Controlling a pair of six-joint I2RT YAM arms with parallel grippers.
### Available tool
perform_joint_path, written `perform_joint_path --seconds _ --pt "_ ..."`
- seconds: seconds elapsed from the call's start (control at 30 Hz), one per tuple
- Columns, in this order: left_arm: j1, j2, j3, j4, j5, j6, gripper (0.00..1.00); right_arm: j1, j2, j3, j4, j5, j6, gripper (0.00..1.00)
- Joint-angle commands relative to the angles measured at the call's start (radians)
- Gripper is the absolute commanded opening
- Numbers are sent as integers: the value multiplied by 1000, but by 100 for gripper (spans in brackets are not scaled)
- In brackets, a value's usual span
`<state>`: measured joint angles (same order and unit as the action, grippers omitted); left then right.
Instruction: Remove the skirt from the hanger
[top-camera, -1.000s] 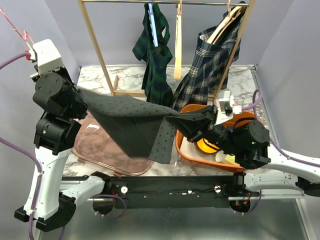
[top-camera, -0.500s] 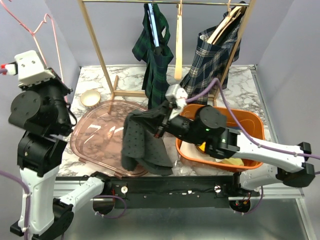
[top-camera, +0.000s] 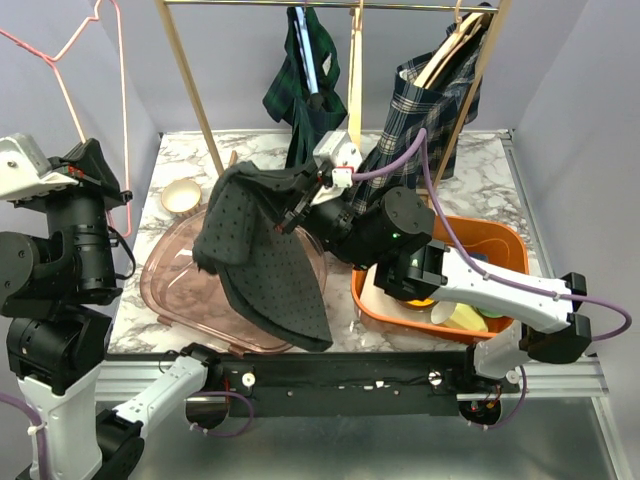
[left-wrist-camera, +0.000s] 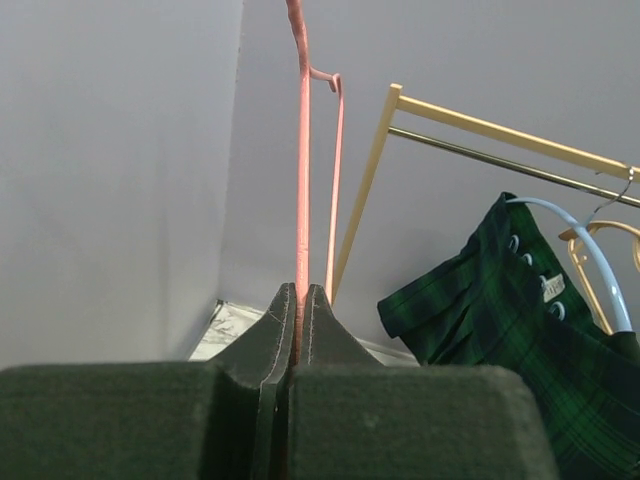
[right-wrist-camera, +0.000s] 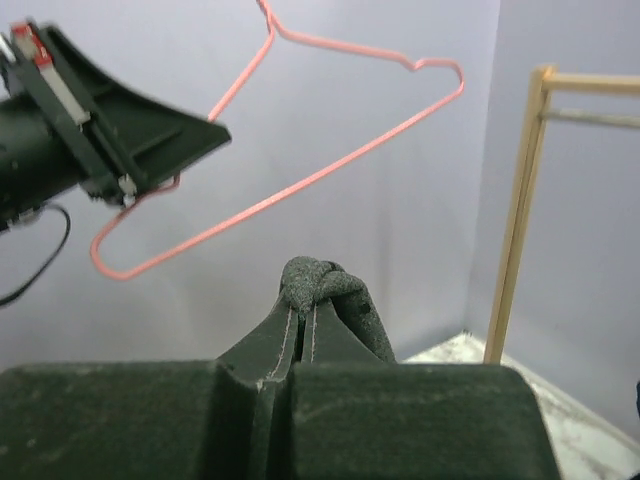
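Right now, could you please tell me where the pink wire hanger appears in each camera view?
Top external: pink hanger, upper left corner.
Left wrist: centre, rising from the shut left gripper.
Right wrist: upper centre, slanting down to the left.
Shared landmark: wooden rack post, visible in all three.

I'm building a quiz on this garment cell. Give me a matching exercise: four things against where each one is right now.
1. pink hanger
2. dotted grey skirt
3. green plaid skirt
4. small bowl

A. hanging on the wooden rack
B. standing on the marble table
C. in the jaws of the right gripper, over the pink tray
D. in the jaws of the left gripper, raised

Pairs: 1-D, 2-C, 3-A, 4-B
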<state>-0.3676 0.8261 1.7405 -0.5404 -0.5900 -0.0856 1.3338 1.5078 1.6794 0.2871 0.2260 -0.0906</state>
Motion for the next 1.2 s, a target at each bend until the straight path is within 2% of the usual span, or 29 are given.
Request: perform_joint_path --seconds 0.0,0.13,0.23,0.4,0.57,0.77,0.9,1.0,1.03,1.1,1.13,1.17 --pt "2 -18 -22 42 18 -37 0 4 60 137 172 -28 -130 1" --pt "2 -18 -32 63 -1 -13 0 4 132 230 158 1 -158 1" --pt "2 5 10 28 7 -5 0 2 152 221 146 19 -141 1" --pt "2 -5 -12 48 -14 17 0 -1 131 -11 199 -7 3 1" --pt "2 -15 -41 57 -22 20 0 -7 186 -145 221 -37 162 1" --pt "2 2 -87 42 68 -26 0 -25 264 -217 178 -19 203 1" --pt "2 28 -113 -33 192 -62 0 -44 290 -338 153 -1 215 1" --pt "2 15 -159 -52 214 -62 0 -53 301 -412 144 12 253 28" --pt "2 10 -171 -52 214 -62 0 -53 301 -420 139 9 259 48" --pt "2 8 -176 -75 234 -69 0 -56 289 -423 91 12 276 61" --pt "2 13 -170 -90 251 -72 0 -56 257 -422 69 21 282 71" --pt "2 27 -156 -105 269 -77 0 -56 237 -422 19 38 298 76"
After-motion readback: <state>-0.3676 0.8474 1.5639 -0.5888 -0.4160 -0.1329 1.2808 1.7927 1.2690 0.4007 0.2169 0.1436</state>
